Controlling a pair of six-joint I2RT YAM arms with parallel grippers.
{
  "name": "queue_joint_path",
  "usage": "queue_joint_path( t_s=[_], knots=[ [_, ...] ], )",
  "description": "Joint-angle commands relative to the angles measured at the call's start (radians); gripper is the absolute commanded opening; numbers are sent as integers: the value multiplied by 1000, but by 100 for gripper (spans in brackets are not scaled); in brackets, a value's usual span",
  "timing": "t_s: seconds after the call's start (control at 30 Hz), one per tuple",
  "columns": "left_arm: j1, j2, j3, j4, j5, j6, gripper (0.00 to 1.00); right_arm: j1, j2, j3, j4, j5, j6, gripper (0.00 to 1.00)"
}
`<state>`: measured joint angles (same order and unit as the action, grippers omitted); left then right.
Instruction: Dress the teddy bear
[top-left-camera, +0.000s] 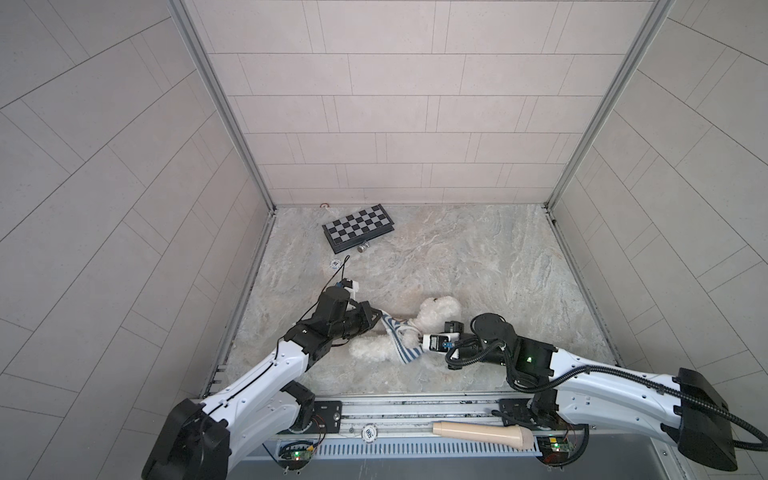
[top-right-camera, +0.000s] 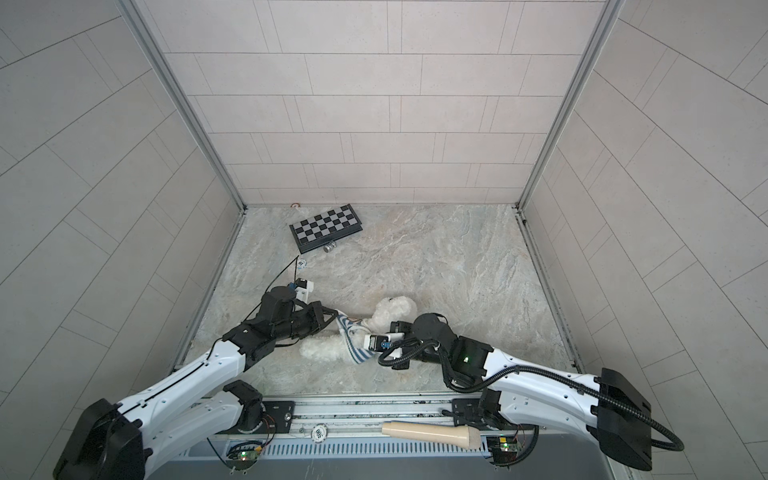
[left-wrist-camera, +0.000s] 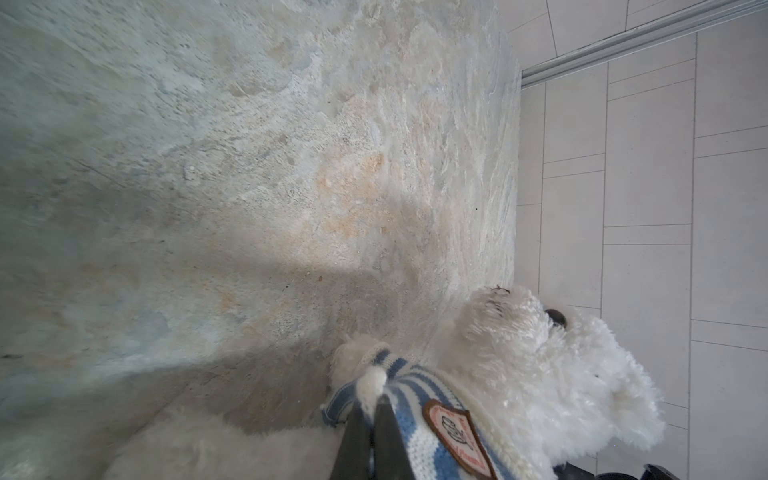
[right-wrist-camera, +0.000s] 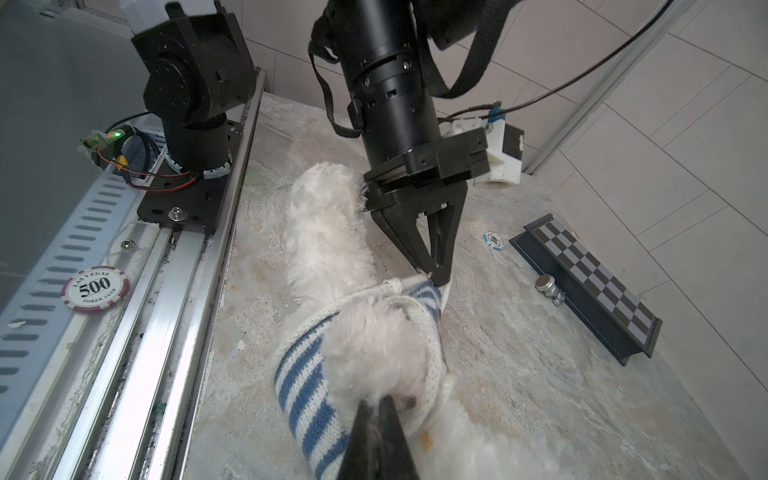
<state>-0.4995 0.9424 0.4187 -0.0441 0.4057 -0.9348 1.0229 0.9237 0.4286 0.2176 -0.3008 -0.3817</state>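
The teddy bear (top-left-camera: 440, 311) (top-right-camera: 392, 309), white and fluffy, lies on the stone table between my arms with its head toward the back wall. A blue-and-white striped shirt (top-left-camera: 409, 355) (right-wrist-camera: 303, 390) with a badge (left-wrist-camera: 455, 440) is bunched round its middle. My left gripper (top-left-camera: 379, 312) (left-wrist-camera: 376, 401) (right-wrist-camera: 432, 276) is shut on the shirt's edge at the bear's far side. In the right wrist view my right gripper (right-wrist-camera: 376, 403) is shut on the bear's white fur inside the shirt's knit opening. In both top views its tips are hidden under its wrist camera (top-left-camera: 436, 341).
A folded chessboard (top-left-camera: 358, 227) lies at the back left with a metal chess piece (top-left-camera: 363, 248) beside it and a poker chip (top-left-camera: 335, 263) nearer. On the front rail (top-left-camera: 415, 409) lie another chip (top-left-camera: 368, 433) and a beige handle (top-left-camera: 482, 434). Tiled walls enclose three sides.
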Motion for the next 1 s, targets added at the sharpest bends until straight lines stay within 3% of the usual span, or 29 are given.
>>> queue_joint_path(
  t_s=[0.0, 0.13, 0.27, 0.37, 0.5, 0.63, 0.77, 0.97],
  knots=[
    [-42, -34, 9, -75, -128, 46, 0, 3, 10, -39, 100, 5, 28, 3],
    [-134, -52, 23, -95, -170, 33, 0, -10, -14, -71, 109, 20, 73, 21],
    [-245, -51, 25, -95, -228, -9, 0, -62, -82, -121, 146, 97, 211, 26],
    [-309, -41, 17, -79, -260, -37, 3, -123, -110, -127, 109, 93, 305, 28],
    [-371, -1, 10, -56, -281, -55, 5, -132, -130, -125, 64, 62, 325, 33],
    [-431, 28, 36, -86, -319, -41, 23, -182, -67, -86, -10, 83, 387, 34],
    [-481, 17, 99, -253, -346, 44, 46, -188, -23, -77, -1, 30, 416, 34],
    [-499, -97, 165, -421, -353, 137, 63, -188, -48, -71, -19, 51, 432, 35]
  ],
)
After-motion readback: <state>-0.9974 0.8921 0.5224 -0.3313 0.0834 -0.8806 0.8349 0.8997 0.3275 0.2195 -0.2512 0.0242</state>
